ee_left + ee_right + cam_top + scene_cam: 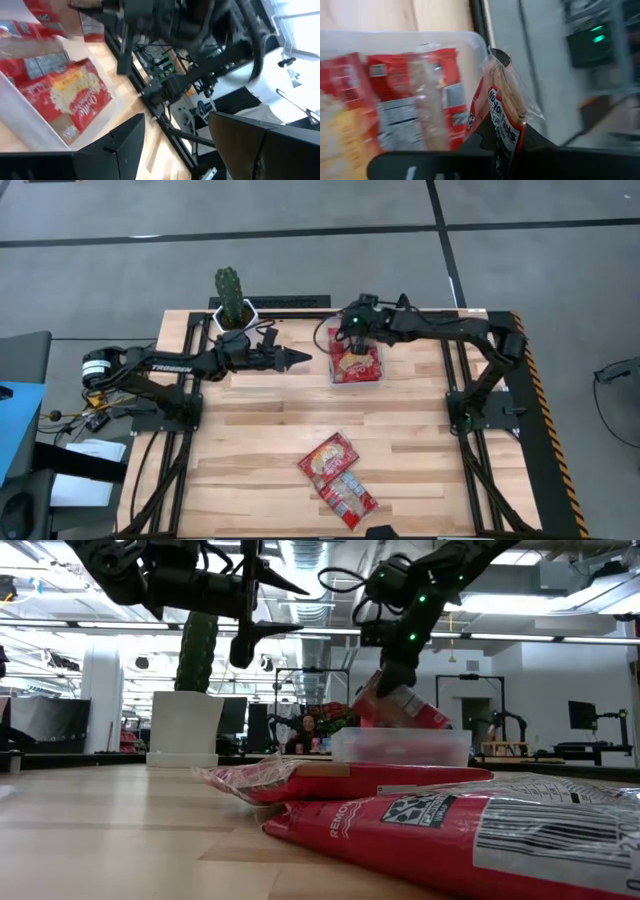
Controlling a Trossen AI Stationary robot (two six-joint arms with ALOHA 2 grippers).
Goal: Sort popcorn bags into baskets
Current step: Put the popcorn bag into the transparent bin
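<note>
Clear plastic is what the tray (356,366) is made of, shallow-walled, and that is where the risk lies: the right gripper (352,330) hangs over its far edge with its fingers pinched shut on the crimped end of a red bag (506,131), which dangles on edge over the tray's far rim rather than flat over its middle. Released from here, the bag could, I judge, land on the rim and slide off toward the table's back edge, or prop against the wall and tip out; it could also come down on the bags already inside and skid off them. Pressing lower to seat it might shove the light tray along the wood. The left gripper (296,358) waits raised just beside the tray, near the cactus pot (233,313), fingers parted and holding nothing; it sits close enough that a sideways swing by either arm could bring the two together. Counting: one tray; at least two bags lying in it (395,100), as the right wrist view shows, though overlap may hide more; one bag in the right gripper; two bags still on the table (337,476) near its front edge, overlapping each other, well apart from the tray; one cactus pot; two arms.
</note>
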